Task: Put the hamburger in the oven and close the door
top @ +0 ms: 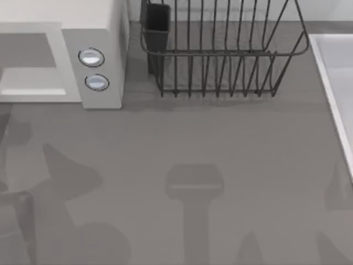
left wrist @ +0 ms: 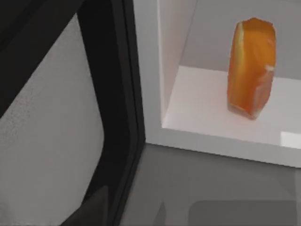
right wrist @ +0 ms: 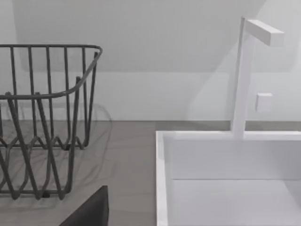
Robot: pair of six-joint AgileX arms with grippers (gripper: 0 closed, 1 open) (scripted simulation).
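Inventory by count, with positions given relative to the oven.

One oven point(top: 102, 33), white. Two round knobs on its side panel: one knob point(top: 91, 57) and a second point(top: 97, 82) just beside it. One cavity; inside it stands one hamburger point(left wrist: 250, 68), an orange item resting on the cavity floor. One door point(left wrist: 56, 117), dark-framed with a pale window, swung open beside the cavity mouth.

One wire dish rack point(top: 220, 49), on the surface to the right of the oven. One dark cup-shaped holder point(top: 156, 19) fixed at the rack's end nearest the oven.

One white sink basin point(right wrist: 225, 179), beyond the rack from the oven, with one white faucet point(right wrist: 244, 75) at its rim.

One grey surface point(top: 220, 143) carrying all items.
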